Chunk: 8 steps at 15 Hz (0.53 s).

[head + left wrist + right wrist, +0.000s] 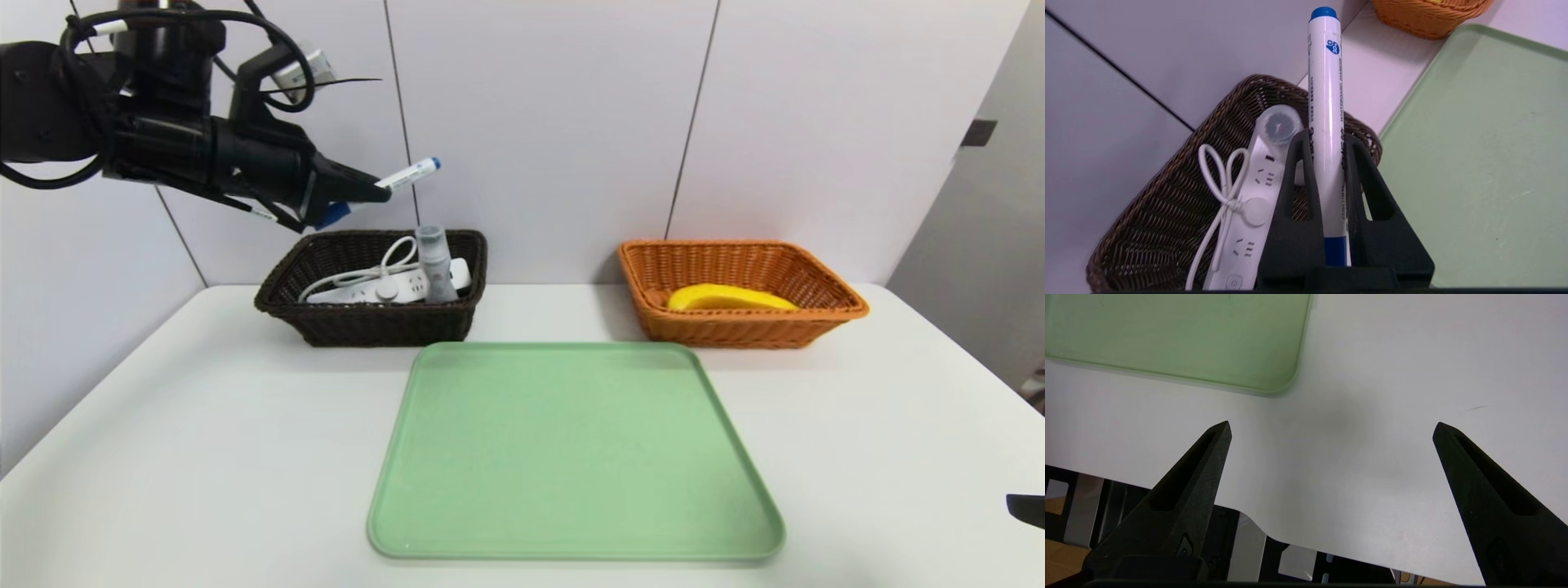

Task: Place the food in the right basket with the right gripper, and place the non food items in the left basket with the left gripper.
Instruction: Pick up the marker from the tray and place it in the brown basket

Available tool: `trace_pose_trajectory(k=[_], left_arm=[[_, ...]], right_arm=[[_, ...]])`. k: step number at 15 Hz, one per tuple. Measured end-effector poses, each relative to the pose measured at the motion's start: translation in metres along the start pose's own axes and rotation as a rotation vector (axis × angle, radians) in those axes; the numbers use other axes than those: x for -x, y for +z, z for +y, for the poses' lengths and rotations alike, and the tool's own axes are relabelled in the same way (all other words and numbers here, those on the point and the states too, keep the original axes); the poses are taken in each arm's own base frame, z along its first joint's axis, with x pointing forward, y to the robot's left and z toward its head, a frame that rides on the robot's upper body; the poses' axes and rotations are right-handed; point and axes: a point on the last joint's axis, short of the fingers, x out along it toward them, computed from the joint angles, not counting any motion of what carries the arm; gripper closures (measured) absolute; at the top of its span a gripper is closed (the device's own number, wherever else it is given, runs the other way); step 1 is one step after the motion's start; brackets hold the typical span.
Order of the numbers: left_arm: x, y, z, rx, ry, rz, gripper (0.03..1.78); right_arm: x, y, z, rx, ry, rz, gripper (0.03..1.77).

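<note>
My left gripper [371, 194] grasps the whiteboard marker [406, 175] above the dark brown basket [371, 322]; my right gripper [1331, 428], released, hangs well off from that basket.

left basket [367, 318]: dark brown weave
right basket [739, 327]: orange weave
banana [729, 299]: yellow
marker [1326, 122]: white, blue cap
tray [571, 457]: pale green

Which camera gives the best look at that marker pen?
The left wrist view: the marker pen fills it, printing legible, clamped in the left gripper. The head view shows it small; the right wrist view shows none of it.
</note>
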Motion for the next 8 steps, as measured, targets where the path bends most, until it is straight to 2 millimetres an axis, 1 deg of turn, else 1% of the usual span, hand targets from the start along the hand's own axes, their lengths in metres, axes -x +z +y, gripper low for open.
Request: trace_pose_trajectory(k=[2, 4, 6, 8], left_arm=[[0.012, -0.013, 0.019, 0.03, 0.039, 0.007, 1.6], [0.018, -0.031, 0.038, 0.065, 0.084, 0.032, 1.6], [0.019, -0.048, 0.054, 0.099, 0.112, 0.059, 1.6], [0.015, -0.061, 0.063, 0.125, 0.118, 0.08, 1.6]], right_arm=[[-0.001, -0.002, 0.0, 0.001, 0.0, 0.009, 0.1], [-0.001, -0.003, 0.0, 0.002, 0.0, 0.009, 0.1], [-0.002, -0.003, 0.0, 0.003, 0.0, 0.012, 0.1], [-0.003, -0.002, 0.0, 0.006, 0.003, 0.004, 0.1]])
